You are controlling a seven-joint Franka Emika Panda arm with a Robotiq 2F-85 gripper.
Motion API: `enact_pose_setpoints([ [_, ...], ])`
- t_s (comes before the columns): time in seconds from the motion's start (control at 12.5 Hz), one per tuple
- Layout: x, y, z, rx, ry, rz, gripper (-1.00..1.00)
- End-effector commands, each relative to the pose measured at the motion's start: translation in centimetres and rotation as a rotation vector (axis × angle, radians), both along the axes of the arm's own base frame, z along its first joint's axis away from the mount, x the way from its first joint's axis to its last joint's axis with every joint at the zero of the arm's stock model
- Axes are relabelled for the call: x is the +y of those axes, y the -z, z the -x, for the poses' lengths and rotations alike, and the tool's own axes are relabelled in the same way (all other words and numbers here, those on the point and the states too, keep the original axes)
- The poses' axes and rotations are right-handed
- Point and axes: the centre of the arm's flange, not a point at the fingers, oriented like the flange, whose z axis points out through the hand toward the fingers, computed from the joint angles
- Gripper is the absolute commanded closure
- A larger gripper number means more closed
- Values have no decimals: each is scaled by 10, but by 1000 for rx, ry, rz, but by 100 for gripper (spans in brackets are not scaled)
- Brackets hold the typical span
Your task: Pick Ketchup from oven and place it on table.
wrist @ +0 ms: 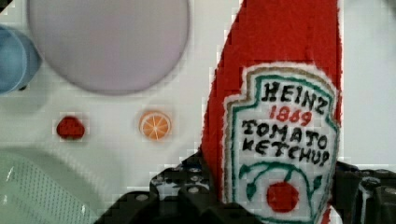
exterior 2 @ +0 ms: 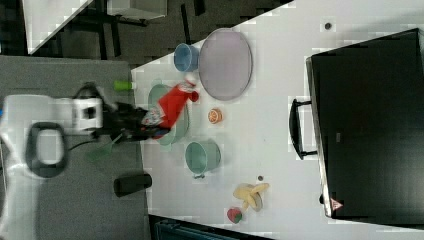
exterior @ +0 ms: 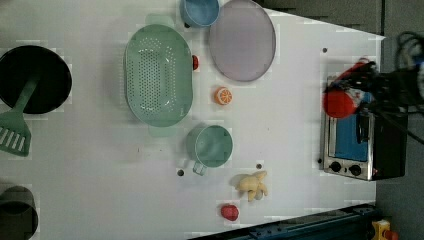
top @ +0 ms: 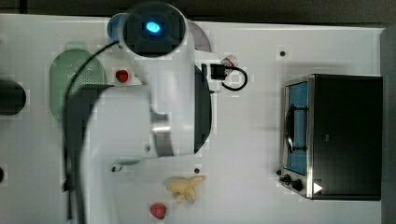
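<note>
The ketchup (wrist: 280,93), a red bottle with a white Heinz label, stands between the black fingers (wrist: 187,189) of my gripper (wrist: 275,198), which is shut on its lower body. In the right view the ketchup (exterior 2: 172,105) hangs in the air with its cap pointing away from the gripper (exterior 2: 145,122). The left view has the ketchup (exterior: 340,102) in front of the oven (exterior: 360,142). The oven (top: 345,135) stands at the top view's right with its door closed. Below lies the white table (top: 252,140).
Under the bottle are a purple plate (wrist: 107,42), an orange slice (wrist: 155,125), a strawberry (wrist: 70,127) and a green colander (exterior: 157,75). A green cup (exterior: 210,146), a blue cup (exterior: 200,11), a banana (exterior: 252,185) and a black pan (exterior: 35,80) also stand on the table.
</note>
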Motion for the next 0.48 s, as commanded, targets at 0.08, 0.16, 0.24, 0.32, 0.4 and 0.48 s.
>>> enact_pose_setpoints([
  [0.08, -49, 59, 20, 36, 95, -1, -27],
  [0.16, -53, 86, 28, 33, 102, 0, -27],
  [0.24, -56, 112, 36, 28, 108, 2, -27],
  [0.32, -59, 138, 44, 23, 113, 3, -27],
  [0.4, -61, 160, 48, 6, 117, 4, -27],
  [0.48, -62, 180, 51, -2, 118, 6, -27],
])
